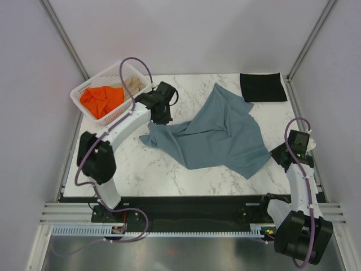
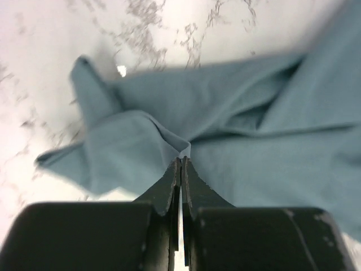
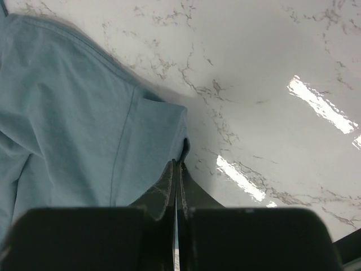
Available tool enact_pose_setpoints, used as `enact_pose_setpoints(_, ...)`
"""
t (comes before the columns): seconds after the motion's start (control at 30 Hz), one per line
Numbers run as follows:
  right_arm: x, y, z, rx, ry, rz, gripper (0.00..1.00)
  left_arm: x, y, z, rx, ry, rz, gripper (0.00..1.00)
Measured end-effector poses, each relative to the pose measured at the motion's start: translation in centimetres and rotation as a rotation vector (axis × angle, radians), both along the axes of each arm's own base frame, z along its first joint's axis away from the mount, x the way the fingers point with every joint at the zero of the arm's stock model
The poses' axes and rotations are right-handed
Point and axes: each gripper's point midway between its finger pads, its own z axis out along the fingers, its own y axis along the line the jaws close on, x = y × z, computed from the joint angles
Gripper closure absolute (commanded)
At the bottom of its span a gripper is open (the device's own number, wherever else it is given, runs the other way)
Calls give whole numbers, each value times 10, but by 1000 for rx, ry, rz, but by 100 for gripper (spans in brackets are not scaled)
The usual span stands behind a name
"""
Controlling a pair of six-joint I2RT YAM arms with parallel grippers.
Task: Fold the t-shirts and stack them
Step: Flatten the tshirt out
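Far left: white basket (image 1: 79,90) holds orange shirt (image 1: 100,99) and beige shirt (image 1: 134,83). Left gripper (image 2: 181,161) has its jaws pressed together on a raised fold at the left end of the blue-grey shirt (image 1: 217,132), which lies crumpled mid-table. Right gripper (image 3: 177,165) jaws likewise closed, pinching that shirt's right hem; black shirt (image 1: 263,87) folded flat at the far-right corner.

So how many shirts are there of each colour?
blue-grey shirt: 1
black shirt: 1
orange shirt: 1
beige shirt: 1
Total: 4
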Motion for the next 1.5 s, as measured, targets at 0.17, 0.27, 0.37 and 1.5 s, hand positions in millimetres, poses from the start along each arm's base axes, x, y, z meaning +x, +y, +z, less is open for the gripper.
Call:
enact_pose_setpoints(0.17,-1,-1,-9,4,27,-6,100,-60,34,59,-93,-125,10,98)
enact_pose_setpoints(0.27,2,1,-10,14,15,4,100,-106,62,36,-99,-92,67,98)
enact_pose_setpoints(0.37,3,3,-13,20,7,10,100,-153,91,-27,-41,69,157,98)
enact_pose_setpoints(1.5,75,-8,297,-179,-593,-1,100,-31,79,286,-532,-671,181,98)
